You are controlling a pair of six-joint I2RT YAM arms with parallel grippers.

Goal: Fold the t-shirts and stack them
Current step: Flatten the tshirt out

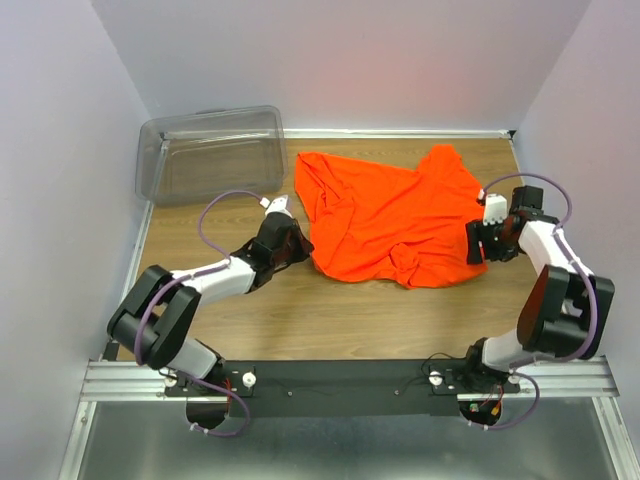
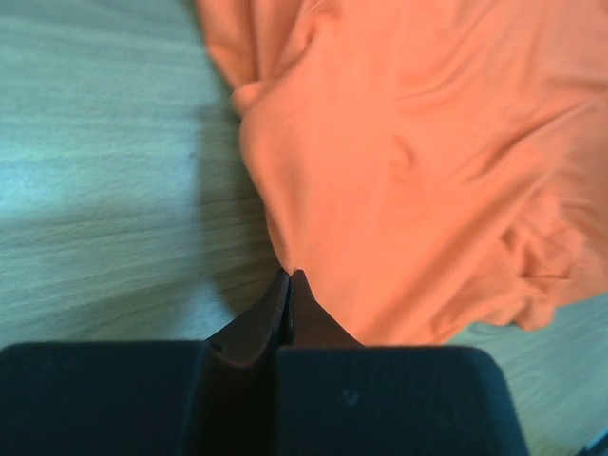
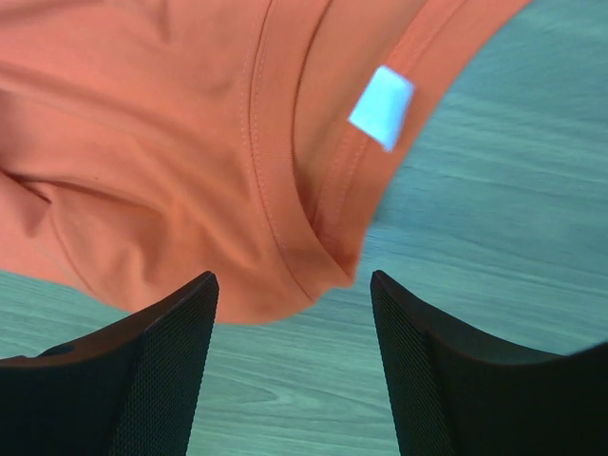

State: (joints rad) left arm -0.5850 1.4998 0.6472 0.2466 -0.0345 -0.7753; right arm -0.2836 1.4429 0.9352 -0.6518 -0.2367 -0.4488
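An orange t-shirt [image 1: 390,220] is seen lying crumpled on the wooden table [image 1: 300,310], towards the far right, with bunched folds along its near edge. Only one shirt can be made out. Its sleeves and hem are lost in the creases, so its lie cannot be read with certainty.

The left gripper [image 2: 290,275] is placed low at the left edge of the shirt. Its jaws are pressed together with no gap between them, and the cloth's edge is seen running right up to their tips. Whether any cloth is caught between them cannot be told, since the tips are dark and partly hidden behind the gripper body in the wrist view, and masked by the arm from above.

The right gripper [image 3: 293,275] is held at the right side of the shirt with its jaws well apart. The collar [image 3: 313,237] is seen between and just beyond the two fingers, a small white tag [image 3: 382,106] showing inside it. Whether the fingers touch the table or the cloth cannot be judged.

A clear plastic bin [image 1: 210,155] is set at the far left corner, apart from the shirt. Its contents are not discernible through the hazy walls.
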